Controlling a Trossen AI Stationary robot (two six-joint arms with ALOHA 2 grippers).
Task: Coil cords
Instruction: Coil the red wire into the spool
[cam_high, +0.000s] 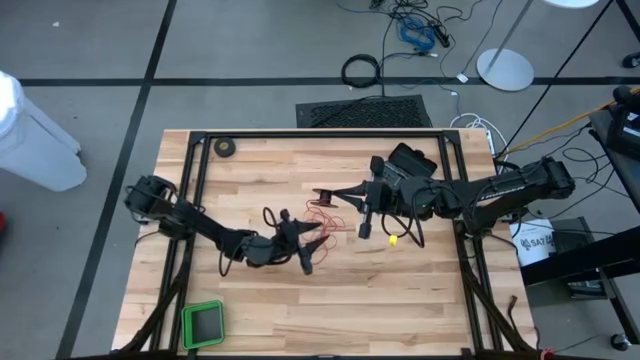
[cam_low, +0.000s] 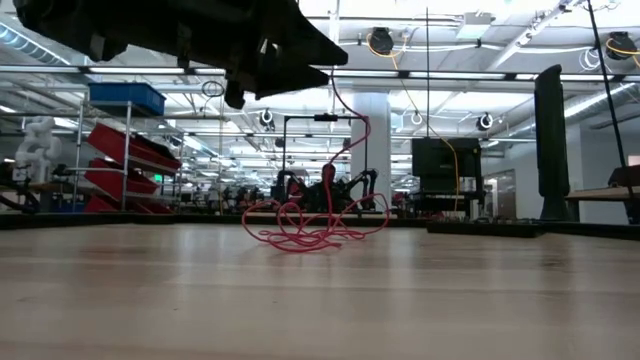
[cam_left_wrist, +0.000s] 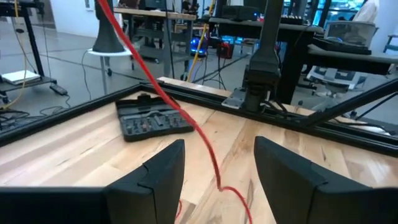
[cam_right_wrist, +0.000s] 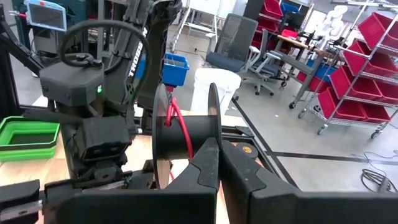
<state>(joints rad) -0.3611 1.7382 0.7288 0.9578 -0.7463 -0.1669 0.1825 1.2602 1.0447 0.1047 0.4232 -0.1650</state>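
The right gripper (cam_right_wrist: 217, 163) has its fingers pressed together on the rim of the small black reel (cam_right_wrist: 186, 132), holding it above the middle of the table (cam_high: 400, 300), and only one or two turns of the red wire (cam_high: 322, 222) sit on its core. The left gripper (cam_left_wrist: 217, 171), fingers apart, hovers close by with the wire running between them but not pinched. Most of the wire lies in a loose tangle on the wood between the arms, so the coiling seems only begun.
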